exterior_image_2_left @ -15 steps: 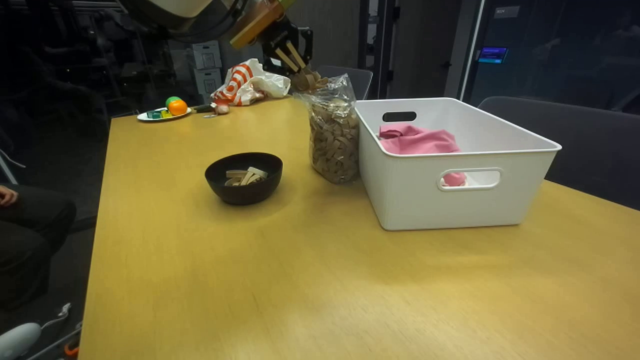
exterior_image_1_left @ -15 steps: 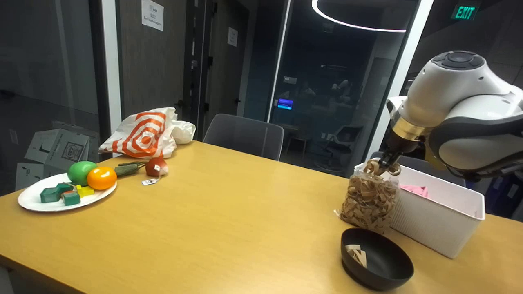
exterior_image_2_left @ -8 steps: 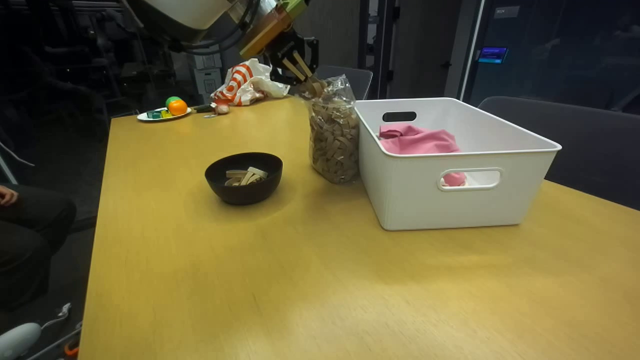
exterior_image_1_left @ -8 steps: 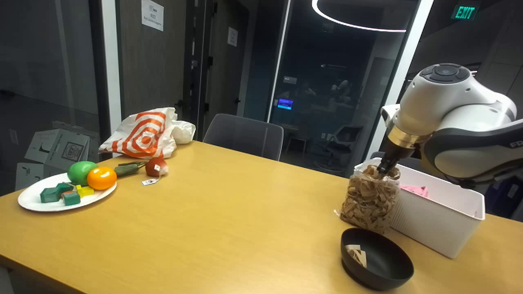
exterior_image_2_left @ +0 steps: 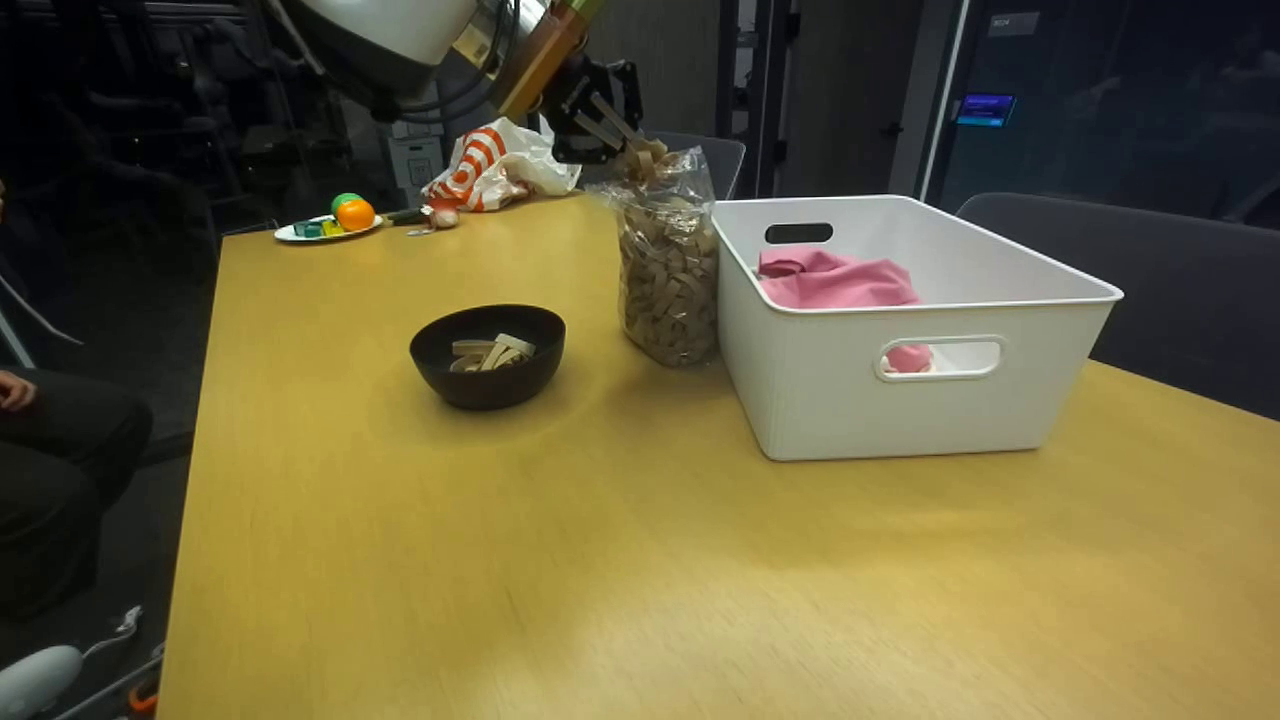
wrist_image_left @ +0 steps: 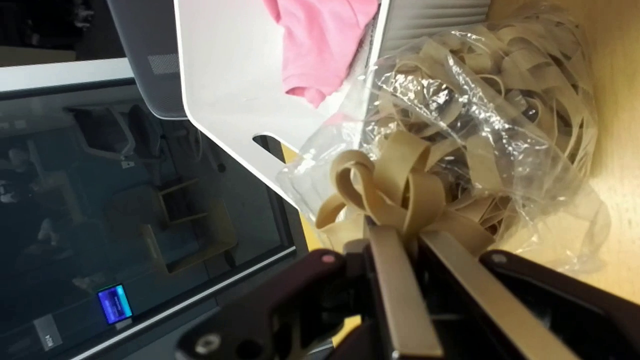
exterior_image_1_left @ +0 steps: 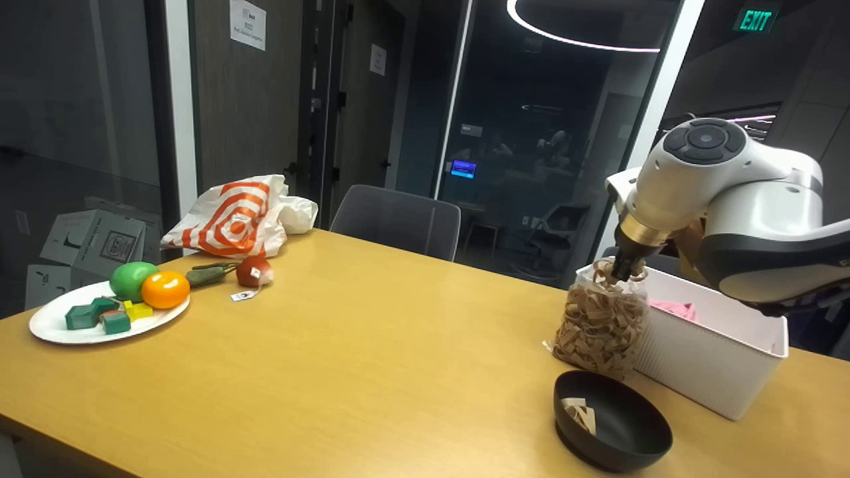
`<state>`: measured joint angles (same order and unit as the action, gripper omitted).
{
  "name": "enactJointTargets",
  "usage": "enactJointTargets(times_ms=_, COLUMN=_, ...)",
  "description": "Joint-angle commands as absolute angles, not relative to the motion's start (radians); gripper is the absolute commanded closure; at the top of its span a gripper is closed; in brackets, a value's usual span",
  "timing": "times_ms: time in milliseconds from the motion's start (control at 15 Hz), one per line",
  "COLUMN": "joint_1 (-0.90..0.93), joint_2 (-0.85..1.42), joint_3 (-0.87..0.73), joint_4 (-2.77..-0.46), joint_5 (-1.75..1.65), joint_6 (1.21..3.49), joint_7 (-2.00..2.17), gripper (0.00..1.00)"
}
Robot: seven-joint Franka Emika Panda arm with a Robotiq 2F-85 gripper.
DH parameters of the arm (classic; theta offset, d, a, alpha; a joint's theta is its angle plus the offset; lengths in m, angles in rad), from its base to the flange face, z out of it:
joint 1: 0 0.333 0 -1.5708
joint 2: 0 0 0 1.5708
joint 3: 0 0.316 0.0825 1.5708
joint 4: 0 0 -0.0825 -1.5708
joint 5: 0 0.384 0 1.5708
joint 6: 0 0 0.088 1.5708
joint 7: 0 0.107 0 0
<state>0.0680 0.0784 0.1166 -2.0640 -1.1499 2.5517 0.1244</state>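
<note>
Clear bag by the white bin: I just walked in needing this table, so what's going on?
A robot arm has its fingers closed on some tan bands at the mouth of the clear bag, which stands beside the white bin. More bands are in the bag, and a few others lie in the black bowl.

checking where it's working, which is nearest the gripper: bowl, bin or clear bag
The clear bag of tan strips: the gripper is at its mouth; the black bowl and white bin stand farther off.
</note>
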Motion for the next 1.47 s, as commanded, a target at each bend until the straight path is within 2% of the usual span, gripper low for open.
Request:
enactJointTargets(times_ms=0, joint_1=0.09, joint_2=0.125, joint_3=0.106, joint_4=-2.014, joint_5=-1.221, joint_6=2.534, joint_7=0.161, gripper=0.92)
enactJointTargets(times_ms=267, joint_1=0.099, joint_2=0.158, joint_3=0.108, joint_4=-1.996, joint_5=-1.232, joint_6=2.51, joint_7=0.161, gripper=0.92)
enactJointTargets(times_ms=333, joint_1=0.103, joint_2=0.164, joint_3=0.107, joint_4=-1.991, joint_5=-1.239, joint_6=2.506, joint_7=0.167, gripper=0.82)
enactJointTargets(times_ms=400, joint_1=0.105, joint_2=0.166, joint_3=0.107, joint_4=-1.987, joint_5=-1.242, joint_6=2.507, joint_7=0.175, gripper=0.66)
enactJointTargets(times_ms=1000, joint_1=0.118, joint_2=0.149, joint_3=0.108, joint_4=-1.973, joint_5=-1.25, joint_6=2.512, joint_7=0.18, gripper=0.0)
enactJointTargets(times_ms=1400, joint_1=0.123, joint_2=0.15, joint_3=0.105, joint_4=-1.948, joint_5=-1.331, joint_6=2.504, joint_7=0.205, gripper=0.0)
